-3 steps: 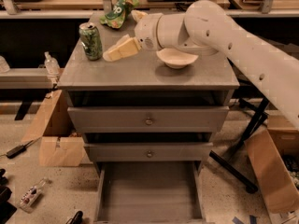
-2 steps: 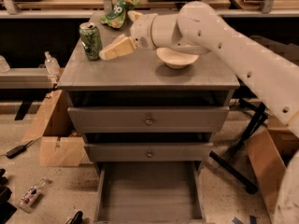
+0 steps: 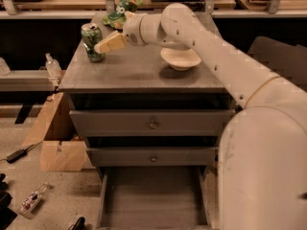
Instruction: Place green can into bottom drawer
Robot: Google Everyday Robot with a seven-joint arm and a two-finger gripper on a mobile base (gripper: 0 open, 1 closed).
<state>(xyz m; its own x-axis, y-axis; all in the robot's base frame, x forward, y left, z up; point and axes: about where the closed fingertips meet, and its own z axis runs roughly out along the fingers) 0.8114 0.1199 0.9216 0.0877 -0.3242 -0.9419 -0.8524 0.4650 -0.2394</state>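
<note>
The green can [image 3: 92, 42] stands upright near the left edge of the grey cabinet top [image 3: 134, 73]. My gripper [image 3: 99, 48] hangs just right of the can at mid height, its pale tip pointing at the can and touching or nearly touching its side. The white arm reaches in from the right across the cabinet top. The bottom drawer [image 3: 151, 195] is pulled out at the foot of the cabinet, and its flat grey floor is bare.
A white bowl [image 3: 181, 59] sits on the cabinet top right of the gripper. A green-and-white snack bag [image 3: 120, 11] lies behind it. The two upper drawers [image 3: 153, 125] are closed. A cardboard box [image 3: 57, 143] and a plastic bottle [image 3: 52, 66] stand left of the cabinet.
My gripper has moved left across the cabinet top and closed the gap to the green can. The can and the bowl have not moved.
</note>
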